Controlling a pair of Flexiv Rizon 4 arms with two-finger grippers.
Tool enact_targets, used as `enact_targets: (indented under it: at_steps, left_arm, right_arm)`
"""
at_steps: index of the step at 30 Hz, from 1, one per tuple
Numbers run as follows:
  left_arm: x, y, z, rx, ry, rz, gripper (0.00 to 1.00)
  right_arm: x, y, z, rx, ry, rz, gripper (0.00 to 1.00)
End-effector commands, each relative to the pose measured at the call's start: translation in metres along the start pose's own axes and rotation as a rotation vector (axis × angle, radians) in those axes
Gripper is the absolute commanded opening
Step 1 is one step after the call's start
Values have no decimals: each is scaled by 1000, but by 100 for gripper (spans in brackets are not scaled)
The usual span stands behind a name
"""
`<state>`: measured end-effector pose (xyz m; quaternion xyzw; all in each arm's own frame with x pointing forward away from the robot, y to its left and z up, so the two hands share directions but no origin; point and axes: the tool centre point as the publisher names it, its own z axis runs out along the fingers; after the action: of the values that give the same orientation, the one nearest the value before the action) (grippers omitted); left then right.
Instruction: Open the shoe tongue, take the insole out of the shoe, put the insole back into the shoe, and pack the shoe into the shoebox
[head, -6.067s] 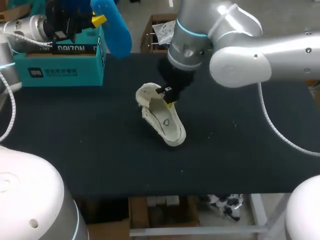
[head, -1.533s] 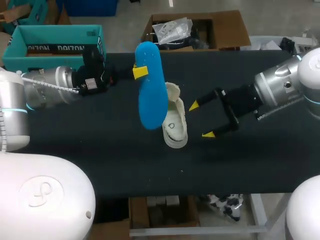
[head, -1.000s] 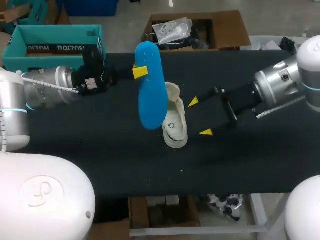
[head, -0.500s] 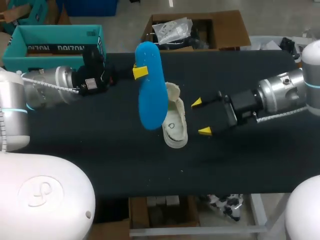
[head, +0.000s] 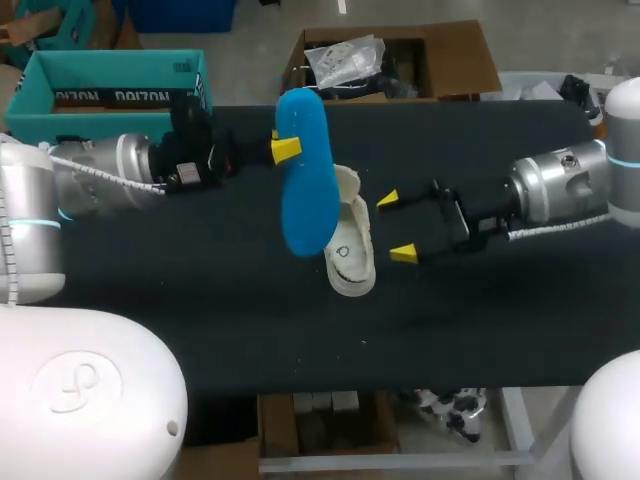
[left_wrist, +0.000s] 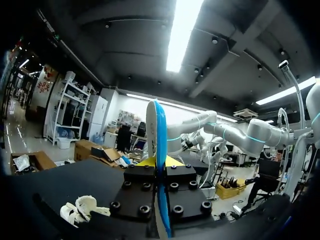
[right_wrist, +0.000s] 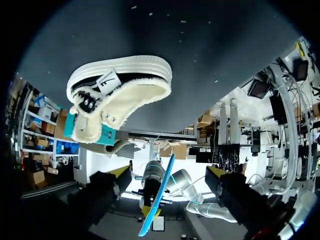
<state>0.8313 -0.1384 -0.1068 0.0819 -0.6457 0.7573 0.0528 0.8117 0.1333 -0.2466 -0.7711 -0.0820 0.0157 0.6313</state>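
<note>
A blue insole (head: 305, 190) hangs in the air over the heel end of the white shoe (head: 350, 255), which stands upright on the black table (head: 200, 300). My left gripper (head: 285, 150) is shut on the insole's upper part; in the left wrist view the insole (left_wrist: 159, 130) stands edge-on between the fingers, and the shoe (left_wrist: 80, 210) lies below. My right gripper (head: 396, 226) stands open just right of the shoe, with nothing in it. In the right wrist view the shoe (right_wrist: 120, 95) lies ahead of that gripper (right_wrist: 167, 172), with the insole (right_wrist: 156, 200) beyond.
The teal shoebox (head: 110, 85) stands open at the table's back left corner, behind my left arm, and shows again as the shoebox (right_wrist: 107, 135) behind the shoe. Bare black tabletop lies in front of the shoe and to its right under my right arm.
My left gripper has carried the insole slightly to the right. My right gripper has turned at the wrist and moved away from the shoe, and has opened.
</note>
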Motion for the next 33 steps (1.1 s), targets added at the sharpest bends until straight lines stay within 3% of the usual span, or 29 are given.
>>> enact_targets:
  at_steps: [1,7,12,13,15,31,32,33]
  left_arm:
    - [-10,23,22,38,8,60,0]
    - [-3,35,36,74,62,126,0]
    - [1,44,42,74,99,164,0]
    - [2,45,43,72,104,161,0]
    - [2,47,43,73,106,166,0]
    - [10,59,48,82,133,216,0]
    - [10,60,48,82,134,218,0]
    - [11,61,48,82,134,218,0]
  right_arm:
    - [9,9,11,41,-16,35,100]
    - [7,7,19,65,-11,63,99]
    - [5,5,23,77,-1,78,65]
    - [5,5,23,77,2,82,51]
    - [4,5,22,83,6,84,42]
    - [1,7,20,121,12,73,35]
    - [1,7,20,122,12,72,31]
    - [1,6,19,122,12,71,21]
